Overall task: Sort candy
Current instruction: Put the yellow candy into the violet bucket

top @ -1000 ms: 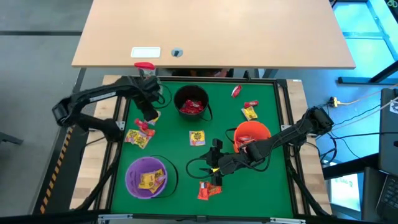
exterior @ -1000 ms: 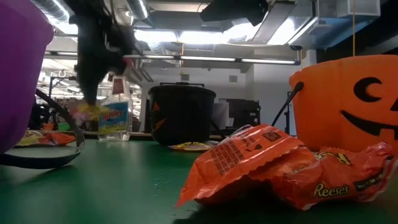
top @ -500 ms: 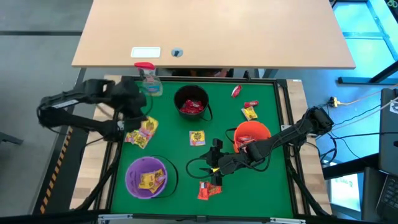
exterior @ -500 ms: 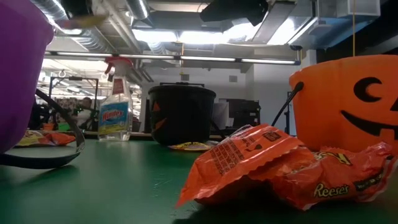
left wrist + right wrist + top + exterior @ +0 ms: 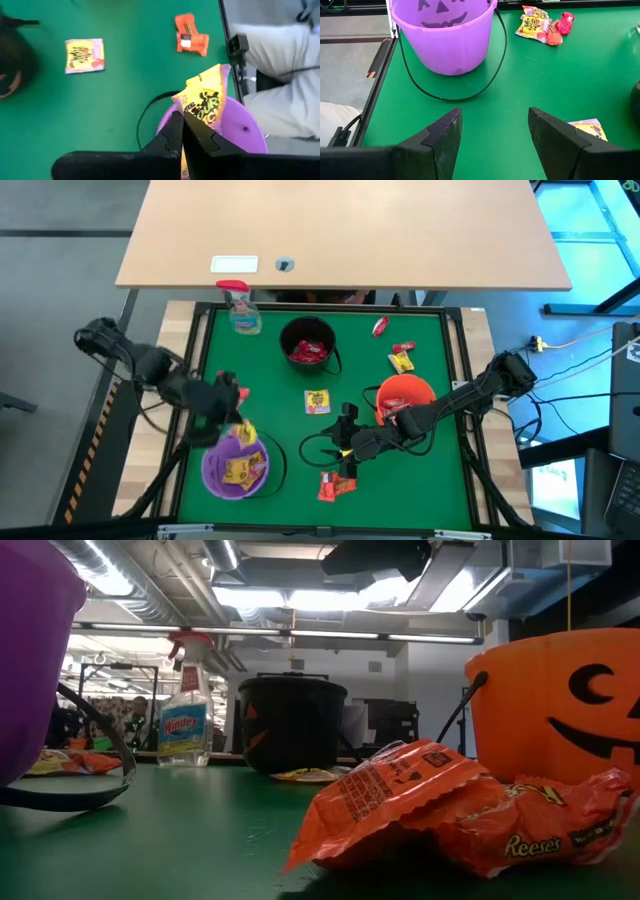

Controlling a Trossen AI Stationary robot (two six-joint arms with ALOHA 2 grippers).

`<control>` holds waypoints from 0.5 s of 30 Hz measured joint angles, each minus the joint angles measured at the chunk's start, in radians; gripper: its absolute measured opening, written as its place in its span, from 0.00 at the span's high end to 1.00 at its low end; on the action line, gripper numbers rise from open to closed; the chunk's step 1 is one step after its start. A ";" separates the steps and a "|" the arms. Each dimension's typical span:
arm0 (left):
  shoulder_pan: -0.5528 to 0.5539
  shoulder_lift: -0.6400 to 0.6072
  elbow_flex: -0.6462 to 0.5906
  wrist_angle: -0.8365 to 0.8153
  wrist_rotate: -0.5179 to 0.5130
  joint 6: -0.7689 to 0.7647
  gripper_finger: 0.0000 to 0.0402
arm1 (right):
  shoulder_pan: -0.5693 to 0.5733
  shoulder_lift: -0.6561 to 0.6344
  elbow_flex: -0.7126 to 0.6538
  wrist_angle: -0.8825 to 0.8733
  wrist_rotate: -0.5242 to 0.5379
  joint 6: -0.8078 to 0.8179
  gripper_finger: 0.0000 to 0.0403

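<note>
One crinkly yellow packet (image 5: pixel 205 102), pinched flat

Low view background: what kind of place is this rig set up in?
Probably an open lab or workshop: exposed ceiling ducts and strip lights run overhead, and the green-topped table holding the pumpkin-face buckets stands beside a plain wooden desk.

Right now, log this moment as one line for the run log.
left gripper: shut on yellow candy packet above purple bucket | right gripper: open, near orange bucket, holding nothing
</note>
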 joint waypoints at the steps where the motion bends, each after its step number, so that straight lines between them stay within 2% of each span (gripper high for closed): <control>1: -0.031 0.021 0.000 0.005 -0.018 -0.004 1.00 | 0.000 0.000 0.000 0.001 0.000 0.000 0.44; 7: -0.159 0.156 0.000 0.019 -0.038 -0.035 1.00 | 0.000 0.000 0.000 0.006 0.000 0.000 0.44; 15: -0.197 0.235 0.000 0.019 -0.025 -0.108 1.00 | 0.000 0.000 0.000 0.023 0.000 0.000 0.44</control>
